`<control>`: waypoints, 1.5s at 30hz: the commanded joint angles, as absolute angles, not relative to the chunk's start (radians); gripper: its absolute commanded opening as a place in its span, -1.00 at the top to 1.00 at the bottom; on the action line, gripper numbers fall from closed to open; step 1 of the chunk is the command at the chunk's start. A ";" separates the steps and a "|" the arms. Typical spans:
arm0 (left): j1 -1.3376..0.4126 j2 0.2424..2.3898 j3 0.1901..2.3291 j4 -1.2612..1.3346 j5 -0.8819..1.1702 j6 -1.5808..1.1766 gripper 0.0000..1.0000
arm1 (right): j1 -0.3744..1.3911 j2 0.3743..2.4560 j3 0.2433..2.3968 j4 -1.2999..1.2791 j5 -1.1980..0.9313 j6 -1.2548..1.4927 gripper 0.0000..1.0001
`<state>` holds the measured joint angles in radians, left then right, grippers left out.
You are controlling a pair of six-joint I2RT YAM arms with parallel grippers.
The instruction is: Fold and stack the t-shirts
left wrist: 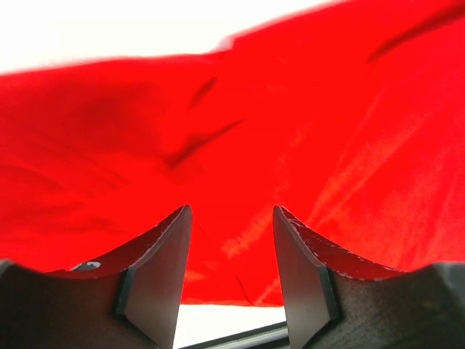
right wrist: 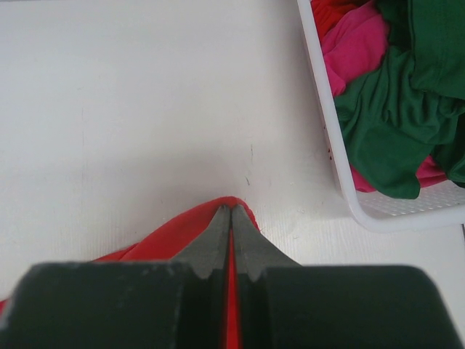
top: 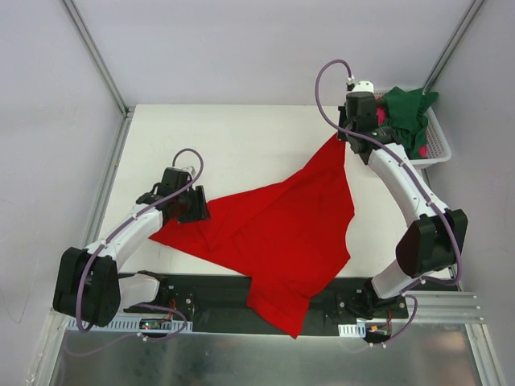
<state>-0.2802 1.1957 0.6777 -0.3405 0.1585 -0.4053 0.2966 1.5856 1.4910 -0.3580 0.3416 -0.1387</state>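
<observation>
While the red t-shirt (top: 282, 233) lay spread across the table (top: 241, 137), the overhead view caught the left gripper (top: 191, 205) at its left corner and the right gripper (top: 344, 137) at its far corner, beside the basket (top: 441, 151) holding the green t-shirt (top: 406, 108). The left wrist view showed those jaws partway apart over red cloth, no grip evident. The right wrist view showed jaws pinched on the red corner and the pink t-shirt (right wrist: 356, 47) in the basket; nothing was folded or stacked.

**Left arm** (top: 133, 227) and **right arm** (top: 398, 173): white link shells joined black housings, and a lilac cable (top: 317, 87) looped along each. The fingers (left wrist: 156, 262) of the left gripper (left wrist: 231, 211) and right gripper (right wrist: 231, 209) were dark, wedge-shaped and edge-scuffed.
</observation>
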 commanded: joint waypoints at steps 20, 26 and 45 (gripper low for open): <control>-0.189 1.279 0.657 -0.259 0.152 -0.388 0.07 | 0.298 1.525 1.486 -0.345 0.341 -0.138 0.97; -0.189 1.287 0.637 -0.259 0.146 -0.394 0.07 | 0.299 1.529 1.491 -0.345 0.333 -0.135 0.97; -0.199 1.309 0.640 -0.236 0.198 -0.402 0.13 | 0.298 1.526 1.485 -0.348 0.339 -0.137 0.97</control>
